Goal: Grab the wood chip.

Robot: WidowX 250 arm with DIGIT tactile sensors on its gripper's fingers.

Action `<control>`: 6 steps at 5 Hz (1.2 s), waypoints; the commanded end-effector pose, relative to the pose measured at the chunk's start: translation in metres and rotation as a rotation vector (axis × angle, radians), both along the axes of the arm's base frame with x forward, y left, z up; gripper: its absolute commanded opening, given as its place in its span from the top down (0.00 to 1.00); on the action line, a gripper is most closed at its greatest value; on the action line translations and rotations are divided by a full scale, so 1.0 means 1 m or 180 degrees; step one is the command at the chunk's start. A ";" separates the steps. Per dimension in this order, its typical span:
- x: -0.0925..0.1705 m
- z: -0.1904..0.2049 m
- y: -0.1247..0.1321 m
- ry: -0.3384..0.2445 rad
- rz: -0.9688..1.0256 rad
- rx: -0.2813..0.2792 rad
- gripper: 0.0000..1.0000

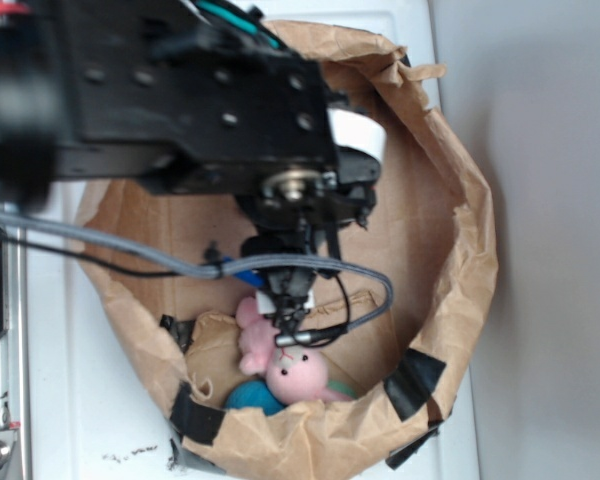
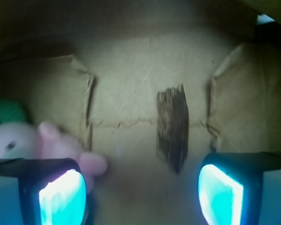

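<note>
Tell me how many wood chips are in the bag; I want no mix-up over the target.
1. The wood chip lies flat on the paper bag floor, ahead of the open gripper; others could be hidden.

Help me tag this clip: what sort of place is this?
Likely a robot test rig: a taped paper bag serves as a bin on a white surface, holding a wood chip and plush toy.

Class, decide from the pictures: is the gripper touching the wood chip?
Apart. In the wrist view the gripper is open, and bare paper shows between the wood chip and each of the fingers.
</note>
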State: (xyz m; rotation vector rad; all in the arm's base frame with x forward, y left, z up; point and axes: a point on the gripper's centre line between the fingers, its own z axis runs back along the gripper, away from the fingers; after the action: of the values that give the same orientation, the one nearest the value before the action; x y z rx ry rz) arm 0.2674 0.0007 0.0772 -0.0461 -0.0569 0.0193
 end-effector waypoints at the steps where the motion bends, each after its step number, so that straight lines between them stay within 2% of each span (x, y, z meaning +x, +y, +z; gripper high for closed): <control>1: 0.024 -0.022 -0.008 -0.0050 -0.0174 -0.0027 0.00; 3: 0.031 -0.039 -0.001 -0.0004 -0.0283 0.0004 0.00; 4: 0.031 -0.032 0.011 -0.0066 -0.0184 -0.0027 0.00; 5: 0.011 -0.004 0.003 -0.0201 -0.0164 -0.0143 0.00; 6: -0.001 0.016 0.009 -0.0270 -0.0093 -0.0209 0.00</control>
State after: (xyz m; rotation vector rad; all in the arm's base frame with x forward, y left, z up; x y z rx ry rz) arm 0.2637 0.0042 0.0820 -0.1211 -0.0902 -0.0167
